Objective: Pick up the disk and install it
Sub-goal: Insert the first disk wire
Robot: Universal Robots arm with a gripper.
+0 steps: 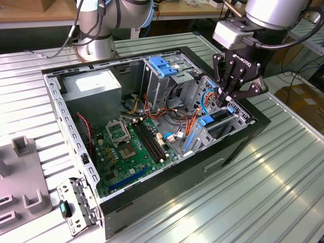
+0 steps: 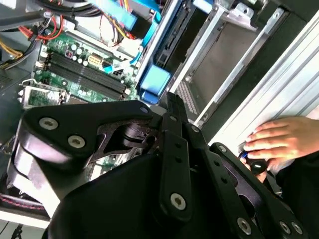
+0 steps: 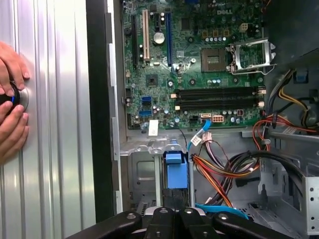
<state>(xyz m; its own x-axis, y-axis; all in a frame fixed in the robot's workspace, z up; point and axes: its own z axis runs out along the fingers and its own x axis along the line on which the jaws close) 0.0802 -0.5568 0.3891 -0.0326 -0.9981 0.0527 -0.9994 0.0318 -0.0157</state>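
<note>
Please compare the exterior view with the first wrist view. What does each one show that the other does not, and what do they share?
Exterior view: the arm's base and a grey fixture on the ribbed table.
First wrist view: a person's hands at a round object beside the case.
Both: the green motherboard, the coloured cables and the gripper.

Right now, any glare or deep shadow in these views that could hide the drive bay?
Exterior view: strong glare on the ribbed table at the exterior view's right. Second wrist view: the dark gripper blocks the foreground, and the table beside the hand is washed out. First wrist view: motherboard evenly lit, no glare.
</note>
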